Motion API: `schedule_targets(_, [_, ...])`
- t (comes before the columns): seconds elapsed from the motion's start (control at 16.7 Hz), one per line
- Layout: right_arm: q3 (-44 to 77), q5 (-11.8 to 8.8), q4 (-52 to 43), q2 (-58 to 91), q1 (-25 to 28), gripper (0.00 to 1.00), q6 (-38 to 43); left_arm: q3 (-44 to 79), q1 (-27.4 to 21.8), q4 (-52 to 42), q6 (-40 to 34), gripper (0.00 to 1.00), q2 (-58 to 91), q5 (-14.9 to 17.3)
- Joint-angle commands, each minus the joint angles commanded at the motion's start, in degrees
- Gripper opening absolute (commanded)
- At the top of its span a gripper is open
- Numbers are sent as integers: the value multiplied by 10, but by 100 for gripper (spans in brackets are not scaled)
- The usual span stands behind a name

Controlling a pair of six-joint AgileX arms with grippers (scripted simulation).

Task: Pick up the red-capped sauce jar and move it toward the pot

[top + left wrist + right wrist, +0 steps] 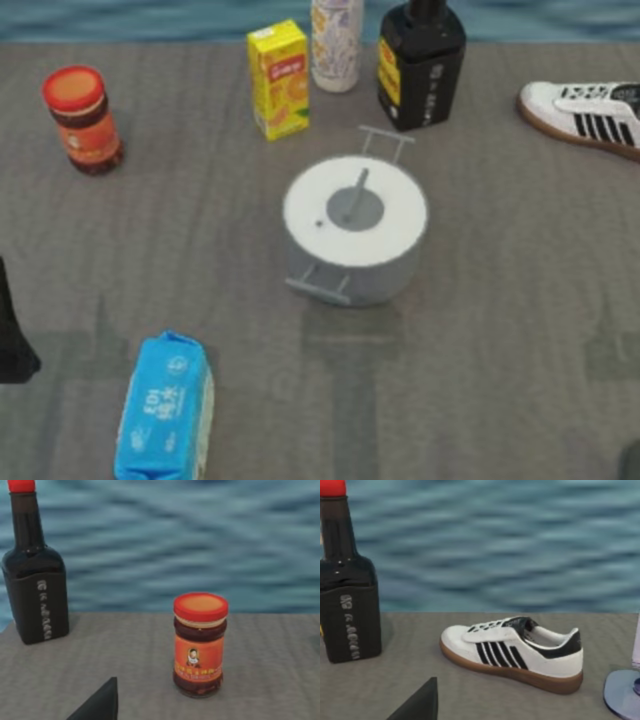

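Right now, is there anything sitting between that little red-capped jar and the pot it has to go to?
Nothing visible does. The red-capped sauce jar stands at the table's far left, the pot in the middle, with bare grey table between them. The yellow carton stands farther back, beside that path, and the blue packet lies well in front.

Red-capped sauce jar (82,118) orange label; pot (355,230) grey, white lid; shoe (585,115) white, black stripes.
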Motion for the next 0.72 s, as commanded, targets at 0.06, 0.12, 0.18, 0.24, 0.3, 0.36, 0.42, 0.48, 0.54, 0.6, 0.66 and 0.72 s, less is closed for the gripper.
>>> schedule_targets(0.06, [0, 0, 0, 0, 0, 100, 0, 0, 0, 0, 0, 100, 0, 0])
schedule_targets(0.12, [0, 0, 0, 0, 0, 100, 0, 0, 0, 0, 0, 100, 0, 0])
schedule_targets(0.18, [0, 0, 0, 0, 0, 100, 0, 5, 0, -3, 1, 100, 5, 0])
schedule_targets(0.24, [0, 0, 0, 0, 0, 100, 0, 16, 1, -8, 2, 100, 16, 0])
schedule_targets(0.3, [0, 0, 0, 0, 0, 100, 0, 31, 1, -17, 4, 100, 32, 0])
schedule_targets(0.36, [0, 0, 0, 0, 0, 100, 0, 54, 1, -30, 7, 100, 54, 1])
schedule_targets(0.42, [0, 0, 0, 0, 0, 100, 0, 82, 2, -46, 11, 100, 82, 2])
schedule_targets(0.48, [0, 0, 0, 0, 0, 100, 0, 114, 1, -64, 15, 100, 115, 3])
schedule_targets(0.54, [0, 0, 0, 0, 0, 100, 0, 151, 1, -85, 20, 100, 151, 4])
schedule_targets(0.6, [0, 0, 0, 0, 0, 100, 0, 192, 1, -108, 25, 100, 192, 6])
schedule_targets(0.66, [0, 0, 0, 0, 0, 100, 0, 238, 0, -133, 31, 100, 238, 8])
schedule_targets(0.72, [0, 0, 0, 0, 0, 100, 0, 287, 0, -160, 37, 100, 286, 10])
